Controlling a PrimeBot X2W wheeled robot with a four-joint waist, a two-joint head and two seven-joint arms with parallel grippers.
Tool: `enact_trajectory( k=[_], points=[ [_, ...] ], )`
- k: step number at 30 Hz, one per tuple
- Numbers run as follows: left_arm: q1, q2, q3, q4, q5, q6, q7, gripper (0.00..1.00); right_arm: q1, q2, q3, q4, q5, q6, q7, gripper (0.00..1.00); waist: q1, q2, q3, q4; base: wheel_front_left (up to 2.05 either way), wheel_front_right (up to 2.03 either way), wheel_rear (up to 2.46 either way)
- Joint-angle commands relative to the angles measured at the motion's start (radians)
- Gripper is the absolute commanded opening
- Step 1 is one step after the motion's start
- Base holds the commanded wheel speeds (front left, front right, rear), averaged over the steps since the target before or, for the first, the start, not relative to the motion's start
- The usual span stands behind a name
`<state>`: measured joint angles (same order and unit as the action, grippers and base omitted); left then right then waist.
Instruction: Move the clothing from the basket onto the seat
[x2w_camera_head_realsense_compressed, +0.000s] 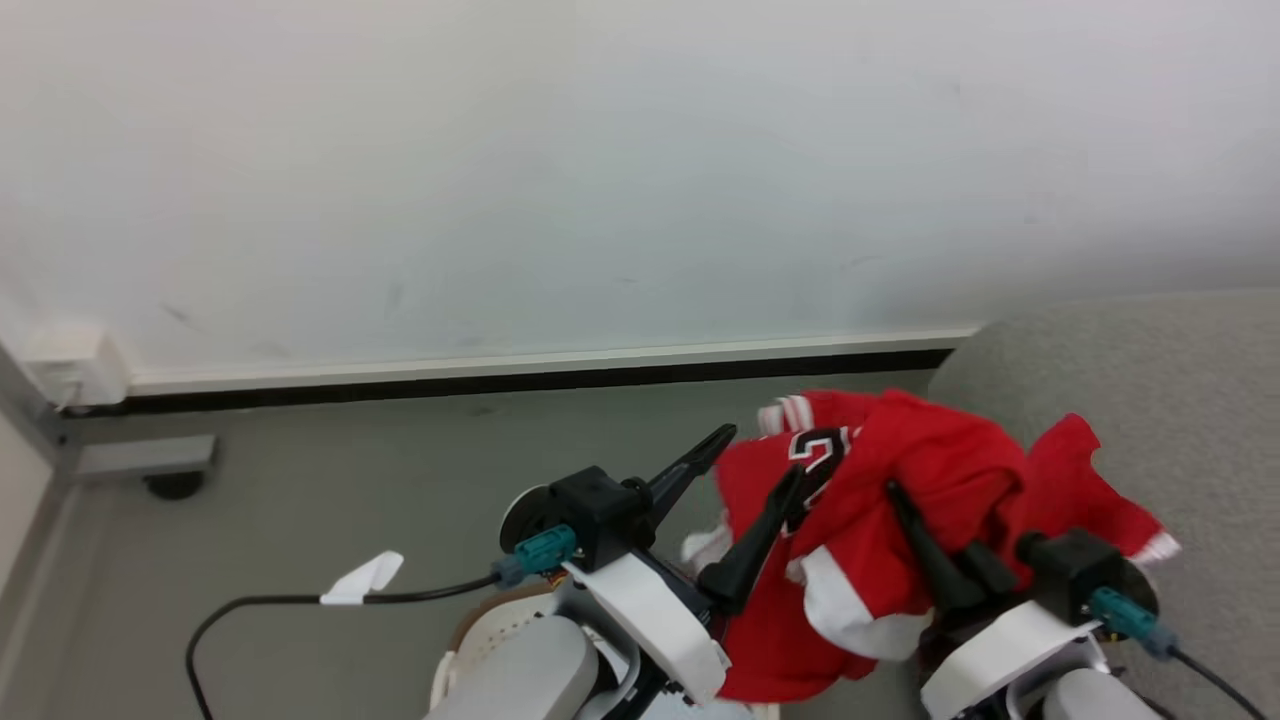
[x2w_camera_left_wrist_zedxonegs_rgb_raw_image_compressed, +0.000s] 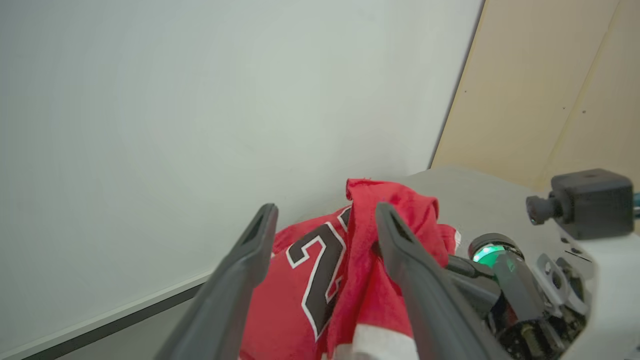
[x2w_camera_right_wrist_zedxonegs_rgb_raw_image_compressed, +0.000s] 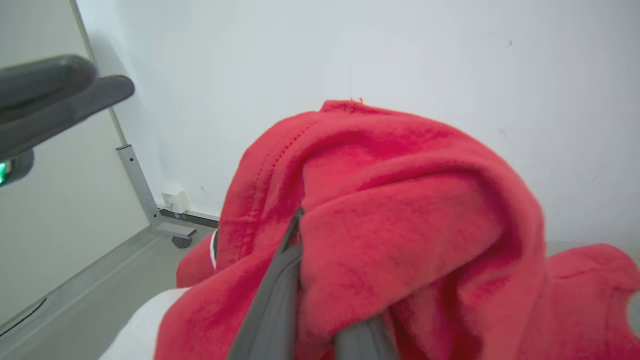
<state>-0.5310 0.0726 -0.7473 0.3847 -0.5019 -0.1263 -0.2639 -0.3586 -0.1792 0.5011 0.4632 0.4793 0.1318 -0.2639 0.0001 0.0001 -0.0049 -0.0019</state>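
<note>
The clothing (x2w_camera_head_realsense_compressed: 905, 465), a red jersey with white trim and a black number, hangs bunched from my right gripper (x2w_camera_head_realsense_compressed: 900, 500), which is shut on it. Its right part hangs in the air in front of the grey seat (x2w_camera_head_realsense_compressed: 1180, 400). In the right wrist view the clothing (x2w_camera_right_wrist_zedxonegs_rgb_raw_image_compressed: 400, 200) is caught between the two dark fingers (x2w_camera_right_wrist_zedxonegs_rgb_raw_image_compressed: 275, 295), which both show. My left gripper (x2w_camera_head_realsense_compressed: 760, 455) stands open just left of the clothing, holding nothing. From the left wrist, the clothing (x2w_camera_left_wrist_zedxonegs_rgb_raw_image_compressed: 320, 280) lies beyond the spread fingers (x2w_camera_left_wrist_zedxonegs_rgb_raw_image_compressed: 250, 260). A piece of the cream perforated basket (x2w_camera_head_realsense_compressed: 490, 625) shows under my left arm.
A white wall with a dark baseboard (x2w_camera_head_realsense_compressed: 520, 380) runs behind. Above the grey floor a black cable with a white tag (x2w_camera_head_realsense_compressed: 365, 578) runs from my left gripper's camera. A wheeled frame foot (x2w_camera_head_realsense_compressed: 170, 480) and a wall box (x2w_camera_head_realsense_compressed: 75, 365) sit at the far left.
</note>
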Motion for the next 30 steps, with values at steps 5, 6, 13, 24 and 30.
enact_trajectory(
  k=[5, 6, 13, 24, 30],
  points=[
    [0.025, 0.013, 0.002, -0.025, 0.019, -0.004, -0.001, 1.0, 0.038, -0.031, -0.088, -0.064, -0.043, -0.002, -0.001, 0.0, -0.0001, -0.0001, 0.013, -0.106, 0.0, 0.0, 0.0],
    [0.026, 0.014, 0.002, -0.03, 0.024, -0.004, -0.001, 1.0, 0.042, -0.036, -0.104, -0.077, -0.051, -0.002, -0.001, 0.0, -0.0001, -0.0001, 0.015, -0.121, 0.0, 0.0, 0.0],
    [0.037, 0.023, -0.013, -0.072, 0.037, -0.005, -0.001, 1.0, 0.085, -0.063, -0.21, -0.175, -0.103, -0.002, -0.001, 0.0, -0.0001, -0.0001, 0.031, -0.223, 0.0, 0.0, 0.0],
    [0.052, 0.037, -0.041, -0.095, 0.055, -0.005, -0.001, 1.0, 0.171, -0.069, -0.306, -0.279, -0.151, -0.002, -0.001, 0.0, -0.0001, -0.0001, 0.035, -0.335, 0.0, 0.0, 0.0],
    [0.057, 0.032, -0.049, -0.091, 0.063, -0.005, -0.001, 1.0, 0.193, -0.06, -0.325, -0.305, -0.152, -0.002, -0.001, 0.0, -0.0001, -0.0001, 0.041, -0.357, 0.0, 0.0, 0.0]
  ],
)
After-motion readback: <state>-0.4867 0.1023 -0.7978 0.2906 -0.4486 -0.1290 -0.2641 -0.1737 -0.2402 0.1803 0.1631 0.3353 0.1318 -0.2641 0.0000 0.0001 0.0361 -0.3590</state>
